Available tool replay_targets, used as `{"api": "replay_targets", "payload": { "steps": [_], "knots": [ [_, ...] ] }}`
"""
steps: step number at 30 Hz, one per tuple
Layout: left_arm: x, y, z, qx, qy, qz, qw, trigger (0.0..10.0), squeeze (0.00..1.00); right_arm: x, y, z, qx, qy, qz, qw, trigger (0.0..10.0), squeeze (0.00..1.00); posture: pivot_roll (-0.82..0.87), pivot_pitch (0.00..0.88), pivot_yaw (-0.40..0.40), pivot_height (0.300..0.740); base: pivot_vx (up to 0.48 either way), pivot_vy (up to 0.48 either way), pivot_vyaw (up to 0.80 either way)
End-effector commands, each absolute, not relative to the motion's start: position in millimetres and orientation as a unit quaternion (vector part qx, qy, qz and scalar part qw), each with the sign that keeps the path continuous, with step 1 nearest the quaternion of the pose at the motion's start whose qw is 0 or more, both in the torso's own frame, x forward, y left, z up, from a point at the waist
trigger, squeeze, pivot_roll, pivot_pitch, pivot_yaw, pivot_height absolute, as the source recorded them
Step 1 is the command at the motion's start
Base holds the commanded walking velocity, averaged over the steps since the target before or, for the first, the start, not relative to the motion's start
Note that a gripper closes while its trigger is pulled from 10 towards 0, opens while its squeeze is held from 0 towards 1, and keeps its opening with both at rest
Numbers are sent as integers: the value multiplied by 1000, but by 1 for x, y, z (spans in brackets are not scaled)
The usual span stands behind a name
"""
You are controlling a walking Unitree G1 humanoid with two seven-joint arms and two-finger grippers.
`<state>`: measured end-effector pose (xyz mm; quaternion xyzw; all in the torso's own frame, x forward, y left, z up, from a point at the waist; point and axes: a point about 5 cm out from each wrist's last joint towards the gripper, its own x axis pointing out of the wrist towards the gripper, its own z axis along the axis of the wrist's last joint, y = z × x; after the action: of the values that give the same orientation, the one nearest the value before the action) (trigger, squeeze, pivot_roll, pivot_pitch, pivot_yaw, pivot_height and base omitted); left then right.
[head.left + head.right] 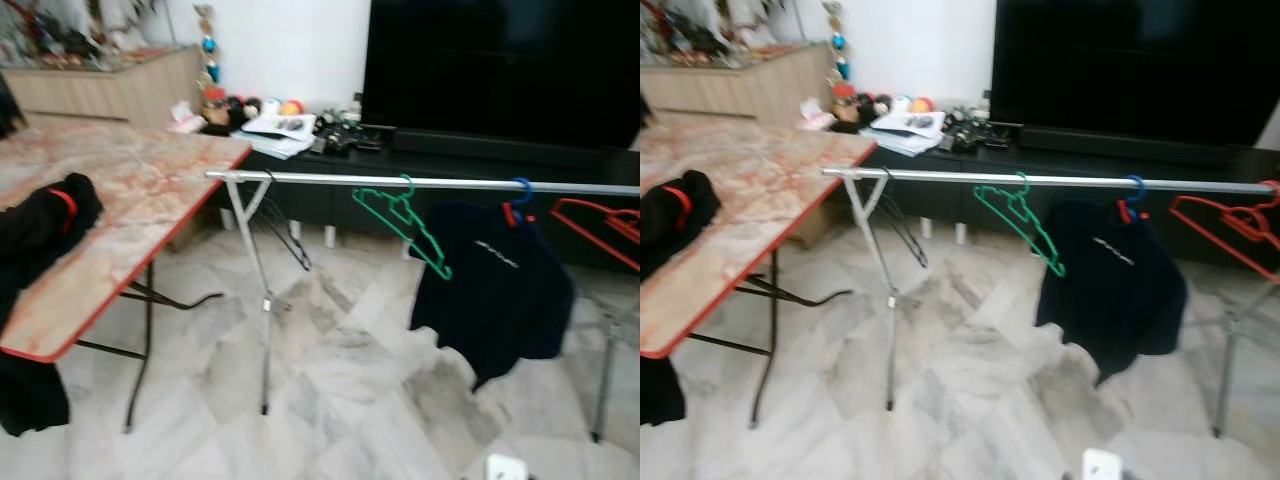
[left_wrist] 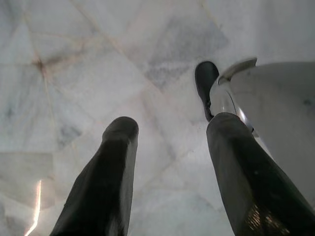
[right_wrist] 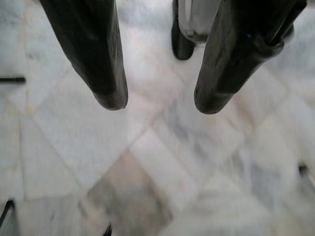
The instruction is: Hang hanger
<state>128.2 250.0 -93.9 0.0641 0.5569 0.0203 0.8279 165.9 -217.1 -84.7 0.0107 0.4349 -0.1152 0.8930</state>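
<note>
I see a thin round metal rail running across the room on splayed tube legs, w/ a green hanger hooked on near the middle — skinny plastic, triangular, hanging tilted. Just beside it to the right a dark top hangs limp off a blue hook, small pale print on the chest. At the far right end of the rail there's a red hanger, also thin plastic. A black wire hanger dangles at the left end by the leg. Left of the rack is a folding table, pinkish marble-look top w/ red edging, black fabric w/ a red band bunched on it and drooping over the near edge. Behind: low dark cabinet and big black TV. Floor is glossy grey-white marble tile. Left gripper points at the floor, both black rounded fingers spread, nothing between them. Right gripper same — fingers apart over bare tile, holding nothing.
</note>
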Motion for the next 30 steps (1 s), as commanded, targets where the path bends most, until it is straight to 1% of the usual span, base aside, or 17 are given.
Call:
{"api": "replay_targets", "payload": {
  "steps": [1,8,13,18,22,28,30],
  "knots": [
    [126,250,-95,60,558,27,827,10000,0,172,-218,-82,-3,430,-110,896,10000,0,-13,0,11,740,0,0,800],
    [126,249,-95,59,559,27,827,10000,0,168,-217,-85,-26,451,-84,888,10000,0,-17,0,0,740,0,0,800],
    [129,246,-95,54,556,29,829,10000,0,157,-232,-87,-35,466,-81,880,10000,0,-11,0,-23,740,0,0,800],
    [132,245,-94,51,552,31,832,10000,0,151,-236,-88,-39,477,-78,875,10000,0,3,0,-40,740,0,0,800],
    [140,243,-92,50,545,35,836,10000,0,158,-228,-87,-43,475,-68,877,10000,0,14,0,-56,740,0,0,800],
    [149,241,-90,50,538,35,841,10000,0,169,-226,-83,-41,465,-65,882,10000,0,7,0,-60,740,0,0,800],
    [152,239,-89,51,537,34,842,10000,0,172,-227,-82,-41,463,-63,883,10000,0,8,0,-66,740,0,0,0]
  ]
}}
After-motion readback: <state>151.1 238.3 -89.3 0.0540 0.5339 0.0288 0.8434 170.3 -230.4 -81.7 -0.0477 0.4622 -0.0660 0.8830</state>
